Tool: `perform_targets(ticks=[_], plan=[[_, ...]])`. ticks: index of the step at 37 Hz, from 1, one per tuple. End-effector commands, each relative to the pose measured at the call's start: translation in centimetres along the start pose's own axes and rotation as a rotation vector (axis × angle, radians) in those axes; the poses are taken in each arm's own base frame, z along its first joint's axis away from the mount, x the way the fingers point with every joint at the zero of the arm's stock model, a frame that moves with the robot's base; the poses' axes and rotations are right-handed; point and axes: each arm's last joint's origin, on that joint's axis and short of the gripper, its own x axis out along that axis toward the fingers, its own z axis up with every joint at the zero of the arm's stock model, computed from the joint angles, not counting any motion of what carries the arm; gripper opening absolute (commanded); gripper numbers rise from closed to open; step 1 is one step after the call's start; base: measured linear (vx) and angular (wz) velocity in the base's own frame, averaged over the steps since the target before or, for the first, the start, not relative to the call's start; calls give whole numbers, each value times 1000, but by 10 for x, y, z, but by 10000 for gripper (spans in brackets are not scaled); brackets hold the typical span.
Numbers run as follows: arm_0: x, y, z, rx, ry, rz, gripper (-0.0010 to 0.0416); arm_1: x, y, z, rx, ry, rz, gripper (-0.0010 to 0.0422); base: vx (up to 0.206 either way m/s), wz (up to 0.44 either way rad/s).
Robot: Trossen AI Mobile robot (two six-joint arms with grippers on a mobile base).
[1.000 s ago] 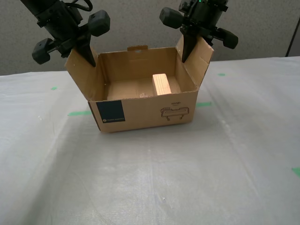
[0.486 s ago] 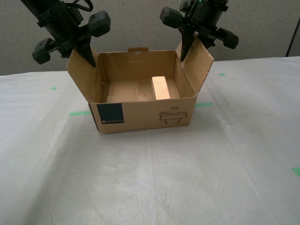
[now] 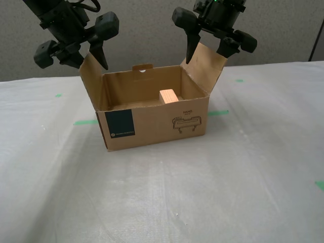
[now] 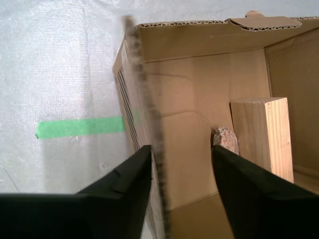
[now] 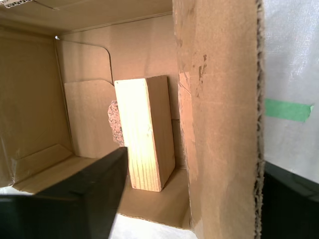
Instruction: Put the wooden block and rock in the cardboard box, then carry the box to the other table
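Note:
The cardboard box stands on the other table, its flaps upright. Inside it lies the wooden block, toward the exterior view's right. The rock sits beside the block and is hidden in the exterior view. My first gripper is open, with one finger on each side of the end flap on the exterior view's right. My second gripper is open and straddles the flap on the exterior view's left.
The table's wrinkled pale sheet carries green tape marks beside the box and further out. A grey partition wall stands behind the table.
Both grippers have opened off the end flaps they were pinching. The flap on the exterior view's left has swung more upright and the box now sits lower and squarer on the sheet.

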Motion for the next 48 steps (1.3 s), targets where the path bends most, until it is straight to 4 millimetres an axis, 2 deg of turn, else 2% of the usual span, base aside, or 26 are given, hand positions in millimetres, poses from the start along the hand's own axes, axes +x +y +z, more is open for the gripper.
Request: perform_targets(ticks=[1, 11, 22, 28, 32, 40, 48], plan=[[0, 0, 0, 3, -2, 1, 328, 0, 1, 1, 0, -16, 31, 210, 0, 0], [0, 0, -1, 1, 9, -4, 401, 0, 1, -1, -3, -9, 51, 319, 0, 0], [-1, -2, -3, 7, 14, -53, 395, -1, 3, -5, 31, 38, 71, 383, 0, 0], [-8, -1, -7, 6, 31, -60, 395, -7, 4, -9, 97, 62, 79, 401, 0, 0], [-16, 1, -9, -1, 19, -55, 394, -16, 2, -9, 99, 46, 72, 397, -36, 1], [-34, 6, -12, -35, -21, -37, 394, -41, -4, -8, 116, -33, 38, 398, -30, -1], [-62, 12, -21, -61, -68, -18, 394, -75, -9, -14, 144, -113, 5, 398, -5, 0]])
